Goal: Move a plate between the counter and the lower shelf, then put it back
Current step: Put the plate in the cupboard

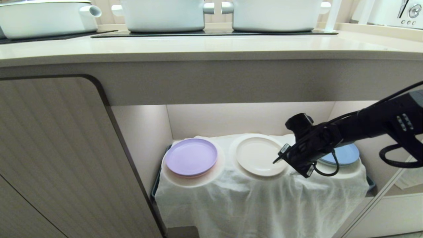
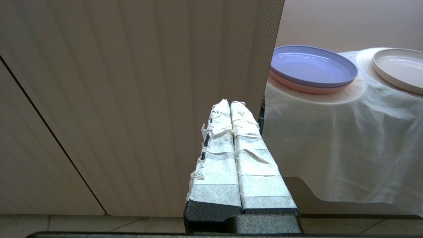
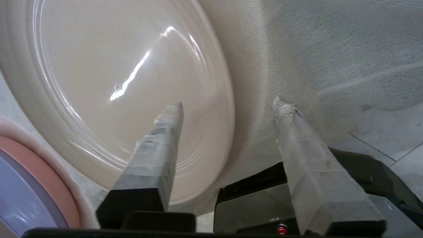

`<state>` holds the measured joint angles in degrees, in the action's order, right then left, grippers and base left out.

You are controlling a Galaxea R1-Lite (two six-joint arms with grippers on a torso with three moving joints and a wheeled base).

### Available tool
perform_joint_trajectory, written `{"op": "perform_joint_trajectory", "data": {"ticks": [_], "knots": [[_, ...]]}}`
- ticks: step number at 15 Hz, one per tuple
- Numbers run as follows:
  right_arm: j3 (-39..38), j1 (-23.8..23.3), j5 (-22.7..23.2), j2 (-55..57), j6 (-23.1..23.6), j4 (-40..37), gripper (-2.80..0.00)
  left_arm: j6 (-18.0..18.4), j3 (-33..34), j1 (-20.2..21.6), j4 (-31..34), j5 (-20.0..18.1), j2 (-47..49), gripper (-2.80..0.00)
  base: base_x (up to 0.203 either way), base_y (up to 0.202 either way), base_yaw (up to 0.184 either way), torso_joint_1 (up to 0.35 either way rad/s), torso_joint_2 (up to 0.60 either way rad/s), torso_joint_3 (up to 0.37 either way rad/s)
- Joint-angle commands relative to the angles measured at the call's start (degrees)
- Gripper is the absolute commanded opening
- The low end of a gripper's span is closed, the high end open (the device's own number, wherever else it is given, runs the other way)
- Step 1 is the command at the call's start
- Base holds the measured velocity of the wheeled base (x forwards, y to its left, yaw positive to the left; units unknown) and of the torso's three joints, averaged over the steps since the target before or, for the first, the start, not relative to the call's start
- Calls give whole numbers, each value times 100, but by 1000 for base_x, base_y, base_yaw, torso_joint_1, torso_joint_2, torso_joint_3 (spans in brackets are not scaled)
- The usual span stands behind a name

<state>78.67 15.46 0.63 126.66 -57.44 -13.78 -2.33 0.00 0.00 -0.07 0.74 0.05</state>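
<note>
The cream plate [image 1: 257,156] lies flat on the middle cloth-covered pad of the lit lower shelf [image 1: 248,119], under the beige counter [image 1: 198,49]. My right gripper [image 1: 279,157] reaches in from the right at the plate's right edge. In the right wrist view the gripper [image 3: 227,101] is open: one taped finger [image 3: 158,148] hangs over the plate [image 3: 115,82], the other over the white cloth [image 3: 297,59], with the rim between them and neither pressing it. The left gripper [image 2: 230,103] is shut on nothing, parked low in front of the ribbed door [image 2: 132,99]; the plate [image 2: 400,66] shows far off.
A lilac plate [image 1: 191,156] on a pink one sits on the left pad, a blue plate [image 1: 345,155] on the right pad behind my right arm. White pots [image 1: 162,15] stand on the counter's black panels. The ribbed cabinet door [image 1: 49,148] bounds the shelf's left side.
</note>
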Motion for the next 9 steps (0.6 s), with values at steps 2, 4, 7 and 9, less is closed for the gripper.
{"op": "perform_joint_trajectory", "data": {"ticks": [2,4,7,9], "knots": [[-44,1,-9,-10,-23,-45,0,-5,0,7,-1,5,4,-280,0,0,0,0,0,0],[-79,1,-4,-17,-21,-55,0,-5,0,0,-1,5,4,-280,0,0,0,0,0,0],[-150,10,-2,-45,-21,-55,0,-5,0,0,-1,5,4,-280,0,0,0,0,0,0],[-250,5,-11,-94,14,-72,0,-5,0,0,-1,5,4,-280,0,0,0,0,0,0]]}}
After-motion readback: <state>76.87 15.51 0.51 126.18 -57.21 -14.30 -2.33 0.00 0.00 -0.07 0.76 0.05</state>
